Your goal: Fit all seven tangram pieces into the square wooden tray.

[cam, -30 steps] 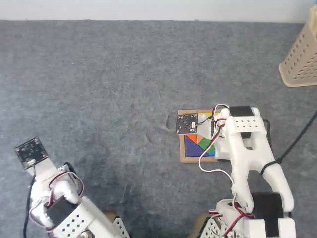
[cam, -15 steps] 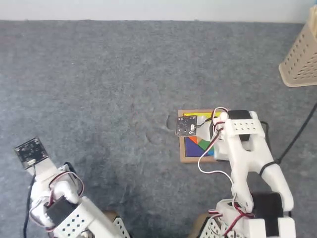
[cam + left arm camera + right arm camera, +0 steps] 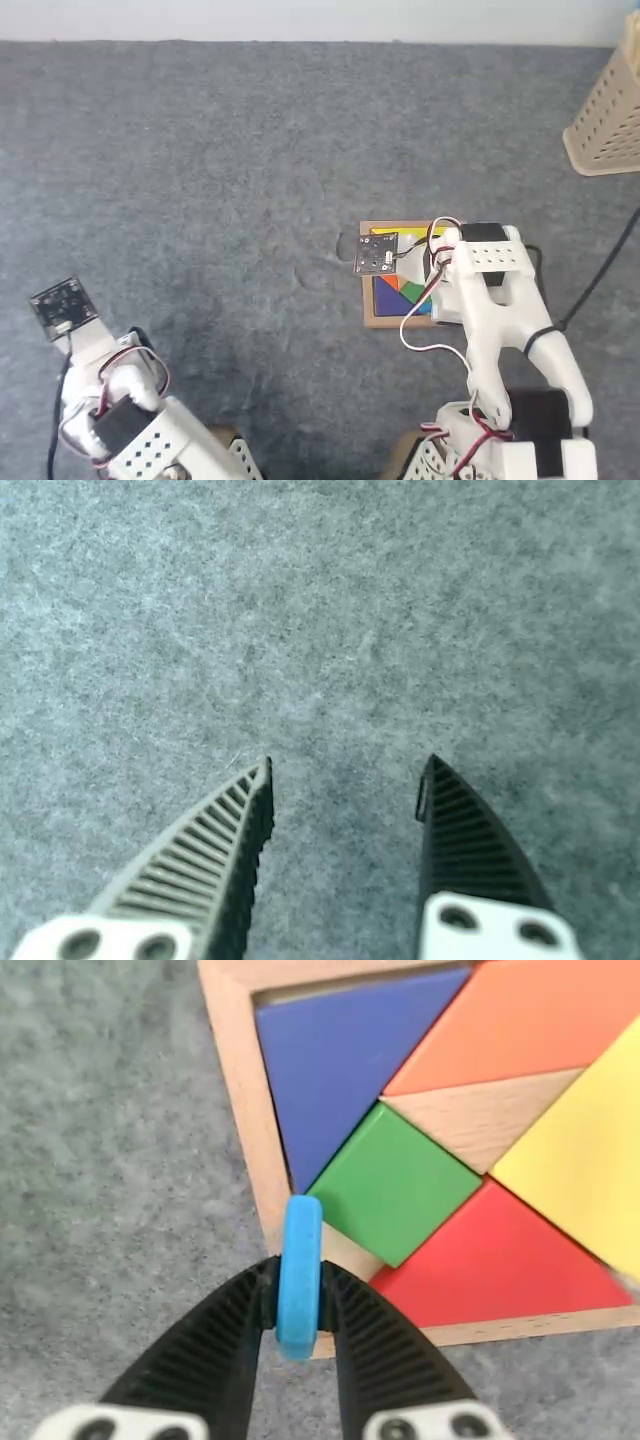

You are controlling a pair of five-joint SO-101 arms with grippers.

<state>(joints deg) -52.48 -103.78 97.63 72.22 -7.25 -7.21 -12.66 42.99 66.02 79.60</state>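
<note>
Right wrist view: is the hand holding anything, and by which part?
Yes. The right hand pinches a light blue tangram piece, standing on edge, across its two flat faces, above the wooden tray's rim. The left hand holds nothing.

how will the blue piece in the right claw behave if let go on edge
The blue piece looks stiff, showing no bend in the pinch of the right claw. Thin and held on edge, it would likely tip flat if released. Its smooth faces may slip on the tray rim.
</note>
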